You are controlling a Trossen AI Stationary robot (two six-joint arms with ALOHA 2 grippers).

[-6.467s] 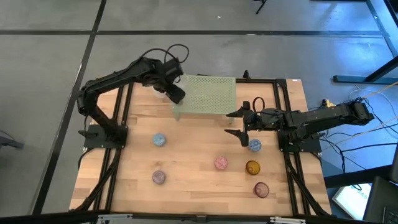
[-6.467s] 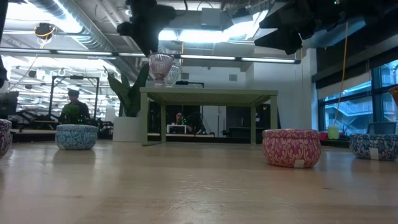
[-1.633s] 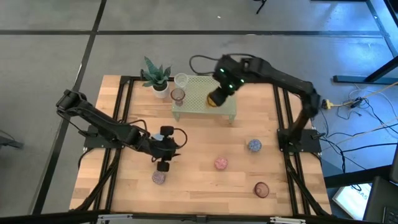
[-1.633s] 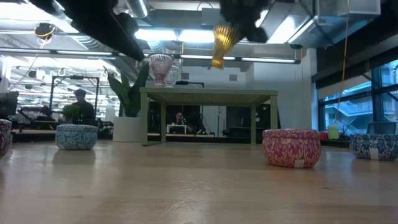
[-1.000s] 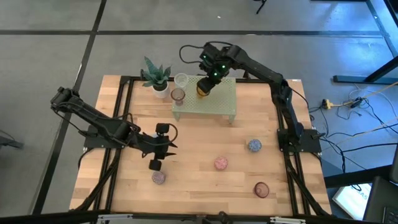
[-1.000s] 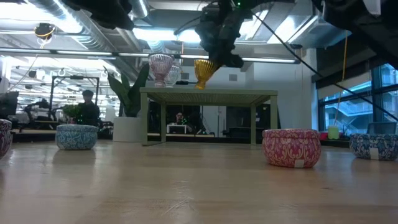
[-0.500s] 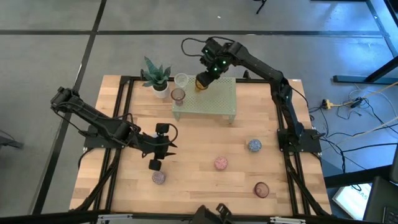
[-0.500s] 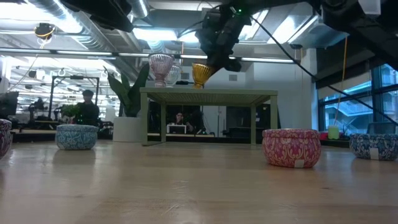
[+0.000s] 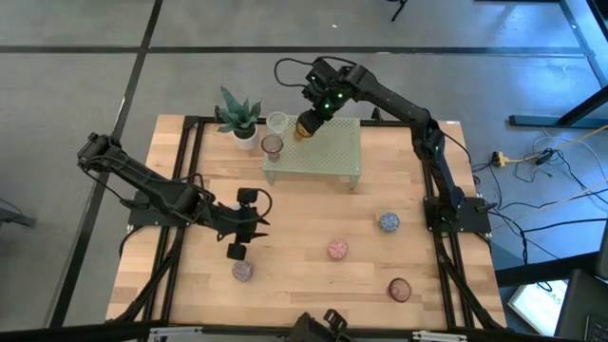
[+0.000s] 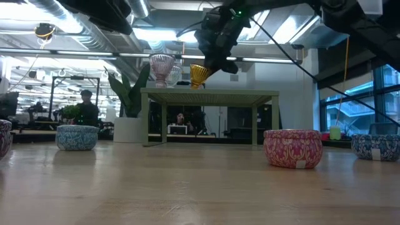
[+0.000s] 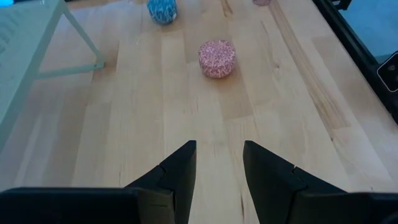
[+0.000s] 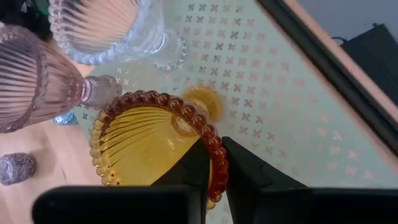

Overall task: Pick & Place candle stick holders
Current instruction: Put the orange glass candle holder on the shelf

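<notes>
The right claw (image 9: 306,126) pinches the amber holder's (image 12: 149,143) rim on the green stand (image 9: 332,152); the left claw (image 11: 217,163) hovers part-open, empty.

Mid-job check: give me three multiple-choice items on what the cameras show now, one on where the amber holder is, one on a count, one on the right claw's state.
1. Where is the amber holder?
A. on the wooden table
B. over the green stand
C. beside the left arm's base

2. How many glass holders besides the amber one are on the stand?
A. none
B. two
C. four

3. What is the right claw doing?
A. shut on the amber holder
B. open and empty
C. out of view

Answers:
1 B, the foot meets the perforated top.
2 B, the pink holder and the clear holder.
3 A, its fingers pinch the beaded rim.
</notes>
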